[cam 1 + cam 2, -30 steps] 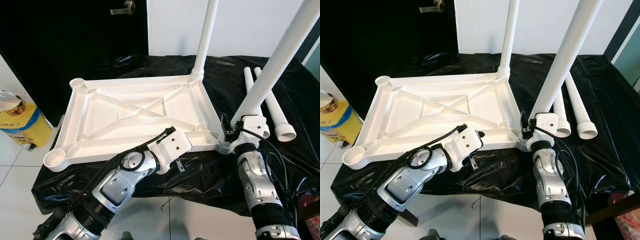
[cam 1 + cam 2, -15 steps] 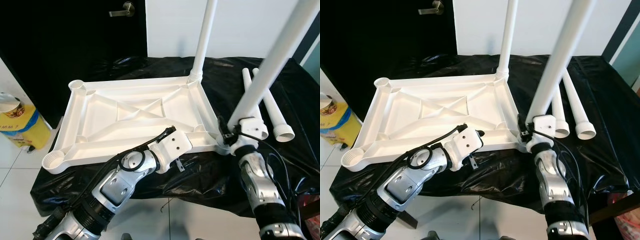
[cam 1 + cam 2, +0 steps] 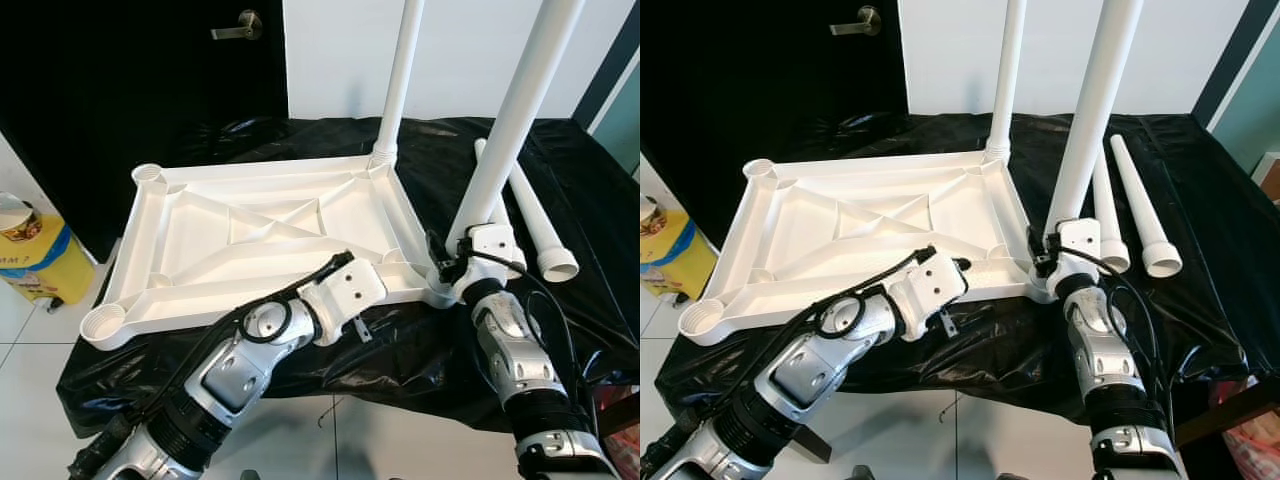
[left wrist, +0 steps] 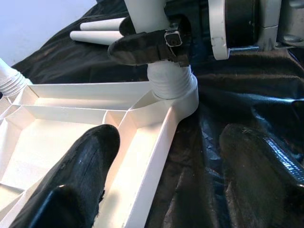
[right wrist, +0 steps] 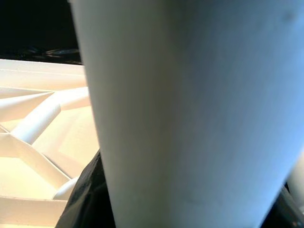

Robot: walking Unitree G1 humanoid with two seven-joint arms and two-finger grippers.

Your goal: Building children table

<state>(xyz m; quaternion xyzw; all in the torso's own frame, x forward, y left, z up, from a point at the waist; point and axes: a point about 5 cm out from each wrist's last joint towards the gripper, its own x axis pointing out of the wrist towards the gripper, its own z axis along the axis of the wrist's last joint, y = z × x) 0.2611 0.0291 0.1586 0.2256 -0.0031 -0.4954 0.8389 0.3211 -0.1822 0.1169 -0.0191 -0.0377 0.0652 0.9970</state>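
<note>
We have the right gripper (image 4: 152,47) clamped on the near-right leg (image 3: 510,120), seated in the corner socket (image 4: 173,88) of the upside-down table top (image 3: 260,240) on the black-covered tabletop (image 3: 1200,250). We should keep the leg upright and press straight down. Our left gripper (image 4: 166,180) hovers above the near rim, fingers apart, not touching it, we think. All is smooth, ribbed white plastic; two spare tapered legs (image 3: 1135,215) lie nearby.
</note>
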